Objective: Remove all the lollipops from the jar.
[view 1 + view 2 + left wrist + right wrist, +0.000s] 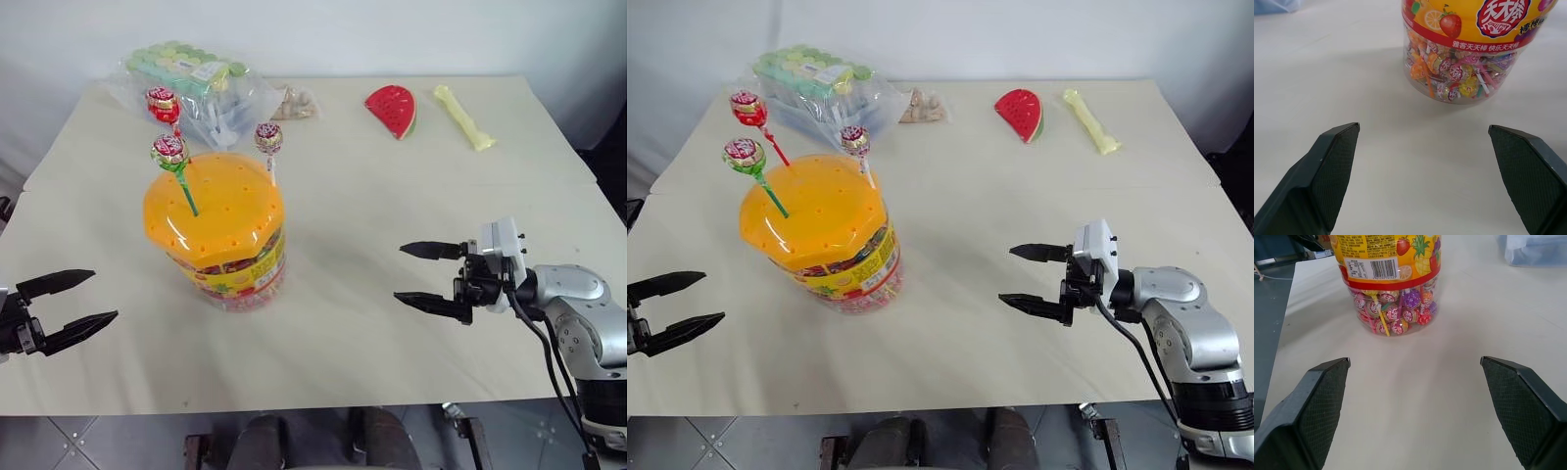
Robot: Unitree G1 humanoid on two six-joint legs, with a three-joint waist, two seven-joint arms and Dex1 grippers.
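- The worktop (411,186) is carrying the jar (220,257) left of centre, standing upright with its orange lid (216,211) on; a sideways pull on a stick is risking tipping or sliding the whole jar, since nothing is bracing it.
- The bag of green-capped items (191,83) is lying just behind the jar, so a reach past the far sticks is risking a snag on it.
- The left gripper (69,311) and right gripper (429,277) are hovering wide open and empty, well apart from the jar on either side.
- The three lollipops, on a green stick (170,152), a red stick (162,101) and a white stick (268,137), are standing in the lid's holes; thin, tilted sticks are inviting a slipped pinch or a knock against a neighbour.
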